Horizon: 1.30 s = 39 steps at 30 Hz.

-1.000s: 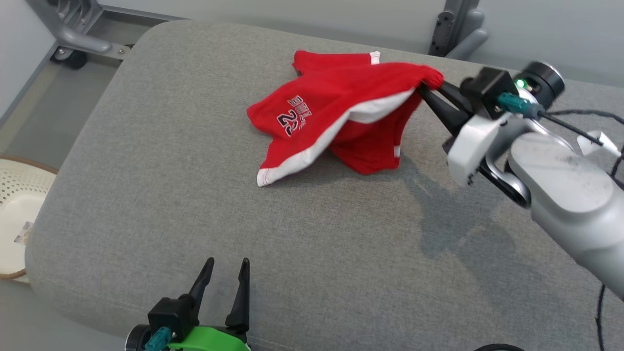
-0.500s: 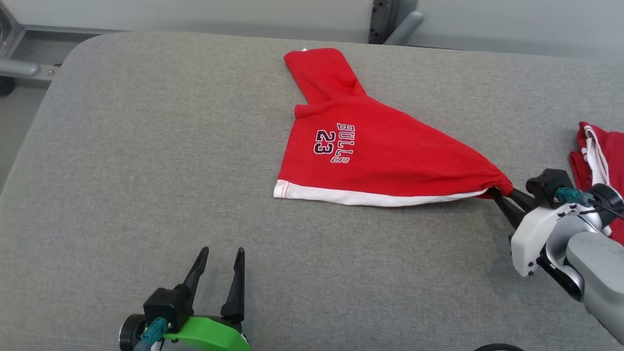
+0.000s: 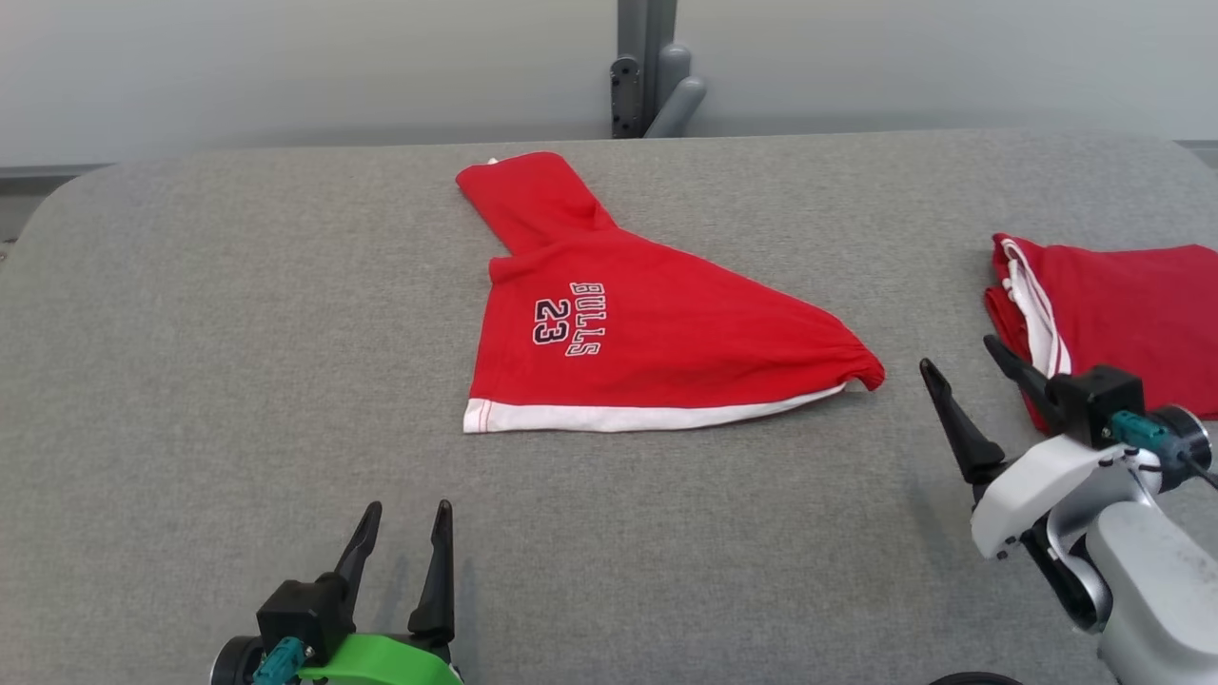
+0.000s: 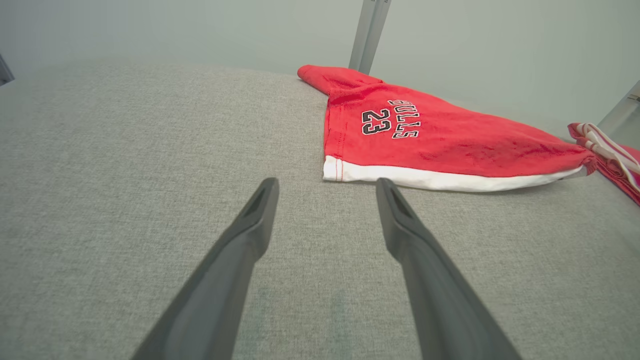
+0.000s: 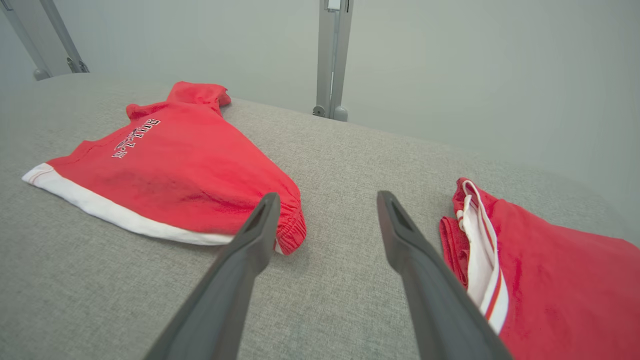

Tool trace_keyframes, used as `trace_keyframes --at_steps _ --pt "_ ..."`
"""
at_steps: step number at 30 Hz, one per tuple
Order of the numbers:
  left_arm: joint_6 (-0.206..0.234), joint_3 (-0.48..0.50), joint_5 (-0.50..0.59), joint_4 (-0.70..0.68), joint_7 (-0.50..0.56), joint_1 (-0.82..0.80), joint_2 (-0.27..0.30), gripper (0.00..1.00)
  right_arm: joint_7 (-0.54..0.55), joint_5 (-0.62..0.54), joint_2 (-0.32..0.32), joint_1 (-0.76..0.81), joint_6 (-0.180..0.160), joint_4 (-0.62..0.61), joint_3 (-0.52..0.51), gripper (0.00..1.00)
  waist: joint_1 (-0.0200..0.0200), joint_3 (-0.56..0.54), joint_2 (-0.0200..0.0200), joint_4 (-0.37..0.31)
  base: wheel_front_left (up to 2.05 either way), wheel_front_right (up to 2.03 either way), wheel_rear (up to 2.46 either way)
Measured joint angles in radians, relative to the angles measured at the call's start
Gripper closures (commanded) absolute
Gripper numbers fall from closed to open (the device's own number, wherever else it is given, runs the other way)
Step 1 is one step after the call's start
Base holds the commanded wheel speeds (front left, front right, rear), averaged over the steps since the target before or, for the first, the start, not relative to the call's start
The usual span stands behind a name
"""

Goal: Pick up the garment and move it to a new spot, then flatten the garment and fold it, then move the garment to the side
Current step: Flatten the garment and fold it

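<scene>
A wide grey padded table [image 3: 238, 333] covers most of the head view, with a pale grey wall behind it. The red Bulls garment [image 3: 666, 333] lies flat near the middle of the table, a little toward the far edge. It makes a rough triangle, with a white band along its near edge, a narrow part pointing to the far side, and a gathered corner pointing to the robot's right. A second red garment [image 3: 1132, 304] with white stripes lies folded at the right edge of the table, well apart from the first one. The right arm comes in from the lower right, its pale forearm low over the table. The right gripper [image 3: 957, 354] has its two dark fingers spread wide and holds nothing; it is between the two garments, near the gathered corner but not touching it. The left gripper [image 3: 407, 507] hangs at the near edge, fingers pointing away, also apart and empty. A grey metal post [image 3: 647, 67] stands behind the table. Dark letters with white outline on the garment read "BULLS 23".
</scene>
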Motion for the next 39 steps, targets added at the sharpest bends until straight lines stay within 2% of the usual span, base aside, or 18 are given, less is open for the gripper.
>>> trace_keyframes --at_steps 5,12,21,28,33,34,35,36,38,39 --pt "0.001 0.008 0.000 -0.004 0.000 0.000 0.000 0.00 0.000 -0.082 0.070 0.100 0.000 -0.095 -0.099 0.00 0.0000 -0.010 0.0000 -0.050 0.00 0.00 0.00" --pt "0.003 0.024 0.004 0.030 0.000 -0.074 0.000 0.00 0.000 -0.123 0.128 0.143 0.000 -0.161 -0.137 0.00 0.0000 0.027 0.0000 -0.093 0.00 0.00 0.00" --pt "-0.013 0.070 0.013 0.183 0.000 -0.261 0.000 0.00 0.000 -0.128 0.151 0.114 0.000 -0.177 -0.143 0.00 0.0000 0.133 0.0001 -0.136 0.00 0.00 0.00" --pt "-0.022 0.119 0.026 0.309 0.000 -0.319 0.000 0.00 0.000 -0.129 0.163 0.101 0.000 -0.170 -0.157 0.00 0.0000 0.187 0.0001 -0.185 0.00 0.00 0.00" --pt "-0.031 0.131 0.037 0.319 0.000 -0.333 -0.001 0.00 0.000 -0.129 0.172 0.101 0.000 -0.171 -0.163 0.00 0.0000 0.206 0.0001 -0.206 0.00 0.00 0.00" --pt "-0.031 0.132 0.039 0.319 0.000 -0.333 -0.001 0.10 0.000 -0.129 0.173 0.101 0.000 -0.171 -0.165 0.00 0.0000 0.209 0.0001 -0.208 0.00 0.00 0.00" --pt "-0.032 0.134 0.040 0.320 0.000 -0.333 -0.001 0.28 0.000 -0.129 0.174 0.101 0.000 -0.171 -0.165 0.00 0.0000 0.210 0.0000 -0.209 0.00 0.00 0.00" --pt "-0.033 0.136 0.042 0.321 0.000 -0.333 0.000 0.51 0.000 -0.129 0.175 0.101 0.000 -0.171 -0.165 0.00 0.0000 0.211 0.0000 -0.210 0.00 0.00 0.00" --pt "-0.035 0.138 0.042 0.321 0.000 -0.333 0.000 0.72 0.000 -0.129 0.177 0.101 0.000 -0.170 -0.165 0.00 0.0000 0.210 0.0001 -0.210 0.00 0.00 0.00" --pt "-0.036 0.137 0.044 0.318 0.000 -0.333 0.000 0.92 0.000 -0.129 0.177 0.101 0.000 -0.170 -0.165 0.00 0.0000 0.210 0.0001 -0.210 0.00 0.00 0.00"
